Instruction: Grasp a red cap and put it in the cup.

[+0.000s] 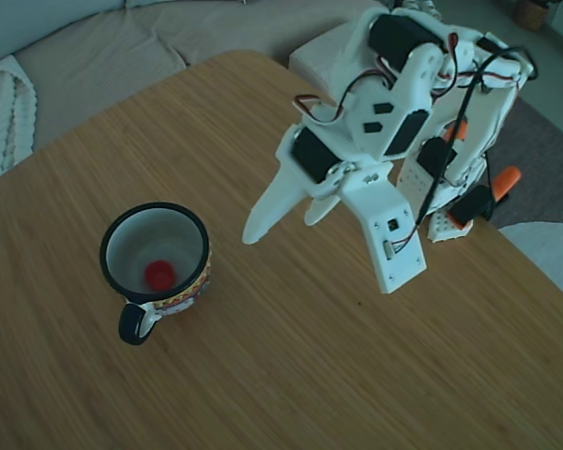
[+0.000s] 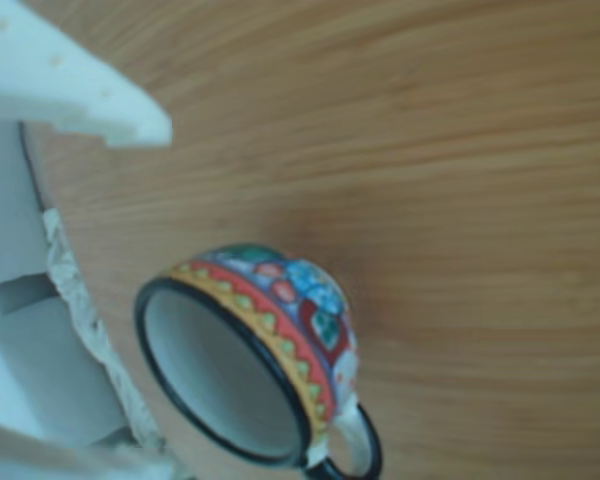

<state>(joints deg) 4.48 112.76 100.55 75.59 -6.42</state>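
Desk [image 1: 291,375]: light wood with fine, straight parallel grain and a smooth satin finish, seen in both views. Cup [image 1: 156,255]: white enamel-like body, smooth and faintly glossy inside, with a glossy black rim and handle; in the other view the cup [image 2: 280,310] shows a glazed, multicoloured patterned band. Red cap [image 1: 159,275]: bright, smooth plastic, lying on the cup's floor. Arm and end effector [image 1: 291,217]: matt white plastic shells, with black motor housings and thin insulated wires. Clamp handles [image 1: 503,180]: smooth orange plastic. Sofa [image 1: 94,56]: soft, matt beige cloth; beside it, a knitted blanket [image 1: 2,112] of coarse, ribbed white yarn.
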